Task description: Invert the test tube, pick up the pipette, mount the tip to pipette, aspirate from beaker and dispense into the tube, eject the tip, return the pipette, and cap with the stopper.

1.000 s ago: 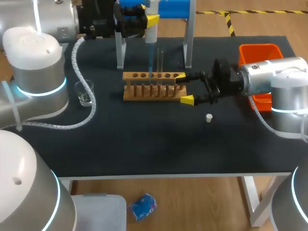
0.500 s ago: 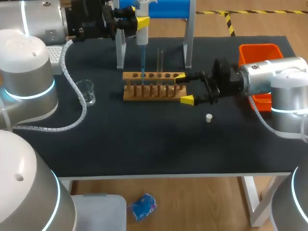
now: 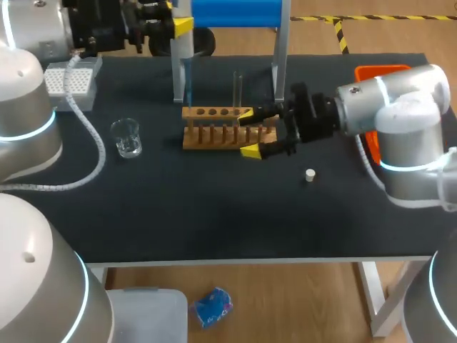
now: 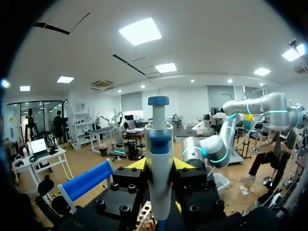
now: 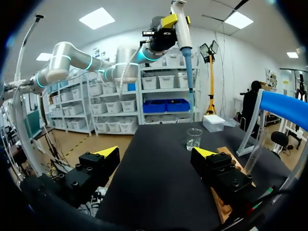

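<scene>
My left gripper (image 3: 176,26) hangs high over the table's back left, shut on the white and blue pipette (image 4: 159,163), whose blue tip (image 5: 191,79) points down. In the left wrist view the yellow fingertips (image 4: 137,164) press the pipette from both sides. The wooden tube rack (image 3: 214,130) stands mid-table with a clear test tube (image 3: 237,87) upright in it. My right gripper (image 3: 249,133) is open at the rack's right end; in its wrist view the rack (image 5: 230,161) lies beside one finger, and nothing is held between them. The glass beaker (image 3: 126,138) stands left of the rack. The white stopper (image 3: 310,174) lies to the right.
The pipette stand's posts (image 3: 279,64) and blue top bar (image 3: 235,11) rise behind the rack. A white tip box (image 3: 69,83) sits at the back left, an orange bin (image 3: 378,71) at the back right behind my right arm. My left arm's cable (image 3: 93,153) loops over the table's left.
My left arm has carried the pipette from above the rack leftward to the back left. My right gripper, still open, has slid left along the rack's right end.
</scene>
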Tool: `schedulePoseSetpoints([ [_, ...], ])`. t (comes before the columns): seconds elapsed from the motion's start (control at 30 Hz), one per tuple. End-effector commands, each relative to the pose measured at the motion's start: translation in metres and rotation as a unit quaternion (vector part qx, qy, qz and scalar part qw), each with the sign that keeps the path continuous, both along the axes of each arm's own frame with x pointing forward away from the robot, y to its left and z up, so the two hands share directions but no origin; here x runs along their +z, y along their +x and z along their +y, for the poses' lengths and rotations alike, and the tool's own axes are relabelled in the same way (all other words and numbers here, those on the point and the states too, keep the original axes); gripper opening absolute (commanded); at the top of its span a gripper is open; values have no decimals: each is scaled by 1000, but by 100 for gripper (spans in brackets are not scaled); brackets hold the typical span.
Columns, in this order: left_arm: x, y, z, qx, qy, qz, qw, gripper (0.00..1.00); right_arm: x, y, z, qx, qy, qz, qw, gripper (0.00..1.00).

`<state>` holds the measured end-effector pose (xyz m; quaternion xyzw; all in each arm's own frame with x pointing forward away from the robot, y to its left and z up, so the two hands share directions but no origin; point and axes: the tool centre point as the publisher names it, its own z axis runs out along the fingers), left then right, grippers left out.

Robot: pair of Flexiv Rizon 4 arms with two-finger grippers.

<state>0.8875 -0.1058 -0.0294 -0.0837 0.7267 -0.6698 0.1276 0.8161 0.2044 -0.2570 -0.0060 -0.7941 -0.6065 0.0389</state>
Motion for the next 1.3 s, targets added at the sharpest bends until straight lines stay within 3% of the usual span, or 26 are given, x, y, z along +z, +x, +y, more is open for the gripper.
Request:
schedulePoseSetpoints([
  [0.03, 1, -3, 33, 2, -2, -9, 1000, 0, -9, -10, 24, -47, -18, -10, 999, 100],
  [0.13, -3, 8, 53, 16, -13, -19, 1000, 0, -18, -14, 40, -61, -25, -8, 998, 100],
  [0.23, -5, 18, 71, 40, -14, -26, 999, 0, -29, -16, 56, -74, -50, -27, 996, 100],
  [0.83, -5, 18, 71, 40, -14, -26, 999, 0, -32, -16, 60, -73, -44, -27, 996, 100],
  [1.0, -7, 29, 82, 33, -22, -24, 999, 0, -47, -9, 83, -100, -65, -42, 992, 100],
  [1.3, -27, 49, 112, 41, -9, -27, 999, 0, -74, 1, 116, -108, -60, -26, 992, 100],
])
